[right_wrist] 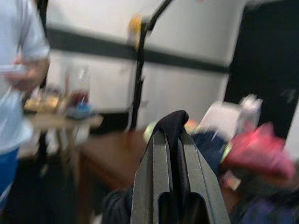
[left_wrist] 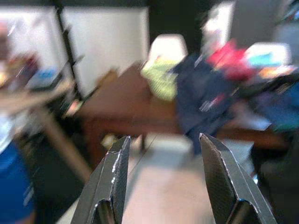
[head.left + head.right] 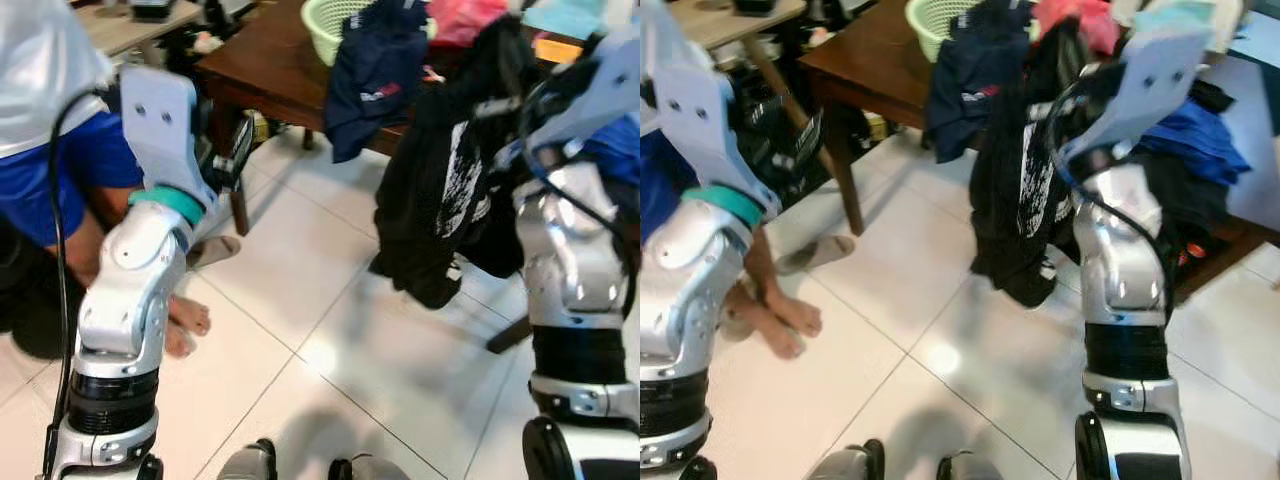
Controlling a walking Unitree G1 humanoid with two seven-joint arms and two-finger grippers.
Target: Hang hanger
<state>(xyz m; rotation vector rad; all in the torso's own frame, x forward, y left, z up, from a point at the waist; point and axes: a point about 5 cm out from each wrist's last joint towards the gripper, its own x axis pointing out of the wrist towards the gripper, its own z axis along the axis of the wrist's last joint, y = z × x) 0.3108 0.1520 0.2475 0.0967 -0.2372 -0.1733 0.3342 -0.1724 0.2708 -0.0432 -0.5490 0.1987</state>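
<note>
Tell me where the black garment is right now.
The black garment hangs from the shut right gripper, right of centre in the eye views, before the brown table.

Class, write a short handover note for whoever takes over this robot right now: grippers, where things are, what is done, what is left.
Right gripper: raised, shut on the black garment, which hangs down toward the floor.
Left gripper: raised, open, holding nothing.
Brown table ahead carries a green basket and a navy garment.
A person stands at the robot's left.
Done: garment lifted. Left: hang it; no rail identified.
</note>
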